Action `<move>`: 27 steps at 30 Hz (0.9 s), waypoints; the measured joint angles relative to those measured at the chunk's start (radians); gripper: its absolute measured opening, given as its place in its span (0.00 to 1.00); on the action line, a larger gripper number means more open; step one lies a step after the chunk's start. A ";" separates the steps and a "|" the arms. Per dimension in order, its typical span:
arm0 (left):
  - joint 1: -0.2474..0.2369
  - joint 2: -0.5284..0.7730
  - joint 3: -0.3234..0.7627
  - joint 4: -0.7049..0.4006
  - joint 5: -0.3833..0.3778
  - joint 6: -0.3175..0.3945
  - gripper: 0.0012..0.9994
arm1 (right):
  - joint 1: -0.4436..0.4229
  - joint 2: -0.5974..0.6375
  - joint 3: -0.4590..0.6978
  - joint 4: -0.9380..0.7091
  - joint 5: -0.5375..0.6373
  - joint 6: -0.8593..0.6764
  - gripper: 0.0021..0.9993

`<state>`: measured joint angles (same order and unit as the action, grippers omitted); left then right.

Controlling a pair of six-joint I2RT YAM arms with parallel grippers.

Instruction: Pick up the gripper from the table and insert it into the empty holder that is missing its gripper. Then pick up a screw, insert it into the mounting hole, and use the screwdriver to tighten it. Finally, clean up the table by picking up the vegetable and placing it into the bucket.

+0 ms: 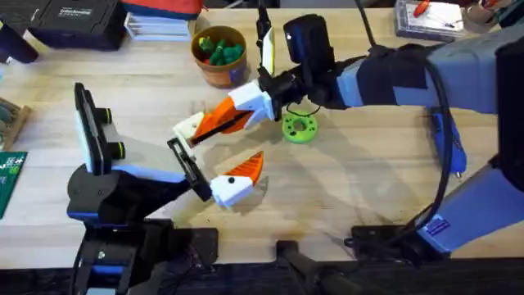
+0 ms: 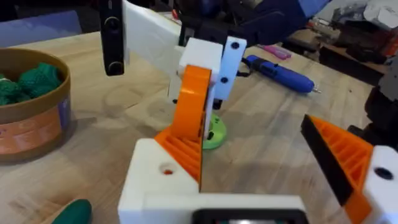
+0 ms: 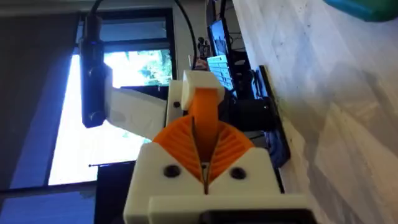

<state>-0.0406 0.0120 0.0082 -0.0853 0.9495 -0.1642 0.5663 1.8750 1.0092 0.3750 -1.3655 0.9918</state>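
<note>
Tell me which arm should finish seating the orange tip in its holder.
Right, probably: the right end effector is shut right at the holder, while the left end effector sits open and empty beside it.

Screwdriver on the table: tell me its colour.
The screwdriver is bright blue, seen best in the left wrist view.

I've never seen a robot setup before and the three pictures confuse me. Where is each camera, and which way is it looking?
Overhead: above the arm bases, looking down and forward at the light wooden table; both arms show.
Left wrist: on the left arm, looking past its white-and-orange fingers at the right arm's closed orange ribbed fingers.
Right wrist: on the right arm, tilted, looking along those closed fingers.
Shared: the right arm's fingers.
</note>
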 joint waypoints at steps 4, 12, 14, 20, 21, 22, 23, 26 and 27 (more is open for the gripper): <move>0.000 0.000 0.000 0.002 -0.012 0.007 0.99 | 0.002 0.000 0.000 0.033 0.011 0.003 0.01; 0.000 0.000 0.000 0.002 -0.019 0.007 0.99 | 0.003 0.000 0.000 0.036 0.022 0.003 0.01; 0.000 0.000 0.000 0.002 -0.019 0.007 0.99 | 0.003 0.000 0.000 0.040 0.034 0.003 0.01; 0.000 0.000 0.000 0.002 -0.023 0.006 0.99 | 0.004 0.000 0.000 0.054 0.061 0.003 0.01; 0.000 0.000 0.000 0.002 -0.024 0.006 0.99 | 0.004 0.000 0.000 0.055 0.064 0.003 0.01; 0.000 0.000 0.000 0.003 -0.026 0.006 0.99 | 0.005 0.000 0.000 0.056 0.067 0.003 0.01; 0.000 0.000 0.000 0.003 -0.027 0.006 0.99 | 0.006 0.000 0.000 0.058 0.070 0.003 0.01; 0.000 0.000 0.000 0.003 -0.029 0.005 0.99 | 0.009 0.000 0.000 0.059 0.076 0.003 0.01; 0.000 0.000 0.000 0.002 -0.030 0.003 0.99 | 0.010 0.000 0.000 0.060 0.079 0.003 0.01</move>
<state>-0.0402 0.0120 0.0082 -0.0828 0.9195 -0.1608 0.5768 1.8751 1.0092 0.4345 -1.2863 0.9947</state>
